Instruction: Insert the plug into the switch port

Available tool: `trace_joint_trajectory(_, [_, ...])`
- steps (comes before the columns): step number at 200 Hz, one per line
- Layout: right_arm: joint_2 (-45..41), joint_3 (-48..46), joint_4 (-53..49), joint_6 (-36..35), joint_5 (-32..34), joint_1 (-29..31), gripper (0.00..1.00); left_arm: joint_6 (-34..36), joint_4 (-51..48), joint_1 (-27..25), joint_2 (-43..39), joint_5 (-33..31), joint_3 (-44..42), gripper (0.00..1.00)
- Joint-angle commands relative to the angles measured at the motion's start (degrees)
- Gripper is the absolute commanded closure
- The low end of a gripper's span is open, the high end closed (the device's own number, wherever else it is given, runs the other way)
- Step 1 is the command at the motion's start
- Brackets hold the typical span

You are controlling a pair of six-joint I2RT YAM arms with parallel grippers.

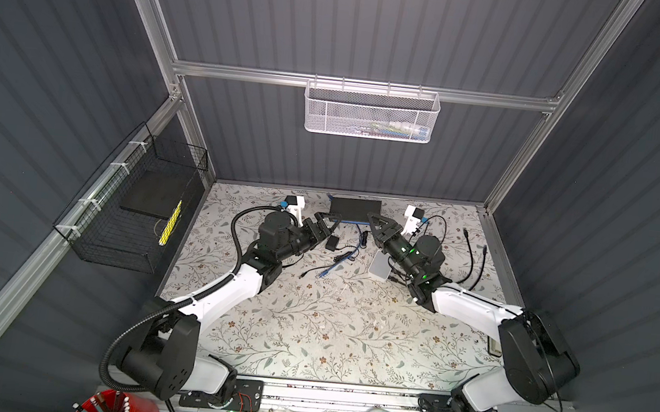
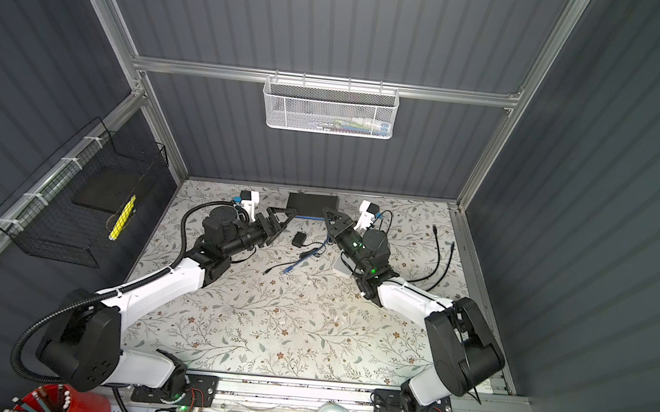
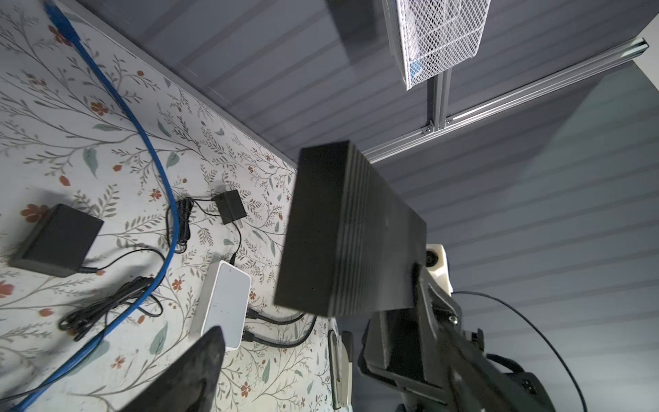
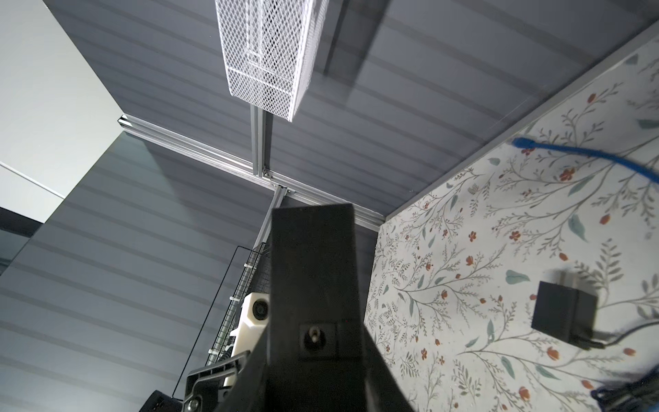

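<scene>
Switch (image 4: 313, 267), clamped in right hand (image 1: 376, 224), presents its port (image 4: 313, 335); left hand (image 1: 324, 225), spread and empty, sits nearer plug (image 1: 303, 275) just below it in frame.

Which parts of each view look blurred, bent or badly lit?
In both top views the frame splays with wide-angle distortion and the table is bright against dark walls; in the left wrist view the near fingertip is soft; in the right wrist view the switch is dark.

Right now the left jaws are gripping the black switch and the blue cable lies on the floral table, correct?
No, the right jaws are gripping the black switch, as the left wrist view shows; the left jaws stand open. The blue cable does lie on the floral table.
</scene>
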Motion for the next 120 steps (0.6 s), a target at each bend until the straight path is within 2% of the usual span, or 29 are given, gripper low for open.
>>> trace_joint_trajectory(1, [1.0, 3.6, 7.6, 1.7, 1.3, 1.0, 1.0, -2.3, 8.1, -1.1, 0.4, 0.7, 0.5, 0.08])
trace_joint_trajectory(34, [3.0, 5.4, 8.6, 1.2, 2.5, 3.7, 1.0, -2.2, 11.0, -1.4, 0.7, -1.3, 0.0, 0.12])
trace_joint_trajectory(38, [3.3, 5.5, 8.7, 1.1, 2.7, 4.1, 1.0, -2.4, 11.7, -1.4, 0.8, -3.2, -0.4, 0.12])
trace_joint_trajectory(82, [5.6, 3.4, 13.3, 0.9, 5.0, 6.4, 1.0, -2.5, 15.6, -1.3, 1.8, -5.6, 0.7, 0.17])
trace_joint_trajectory(120, [5.6, 2.6, 13.9, -0.1, 6.1, 7.9, 1.0, -3.7, 18.7, -1.3, 2.7, -8.0, 0.3, 0.28])
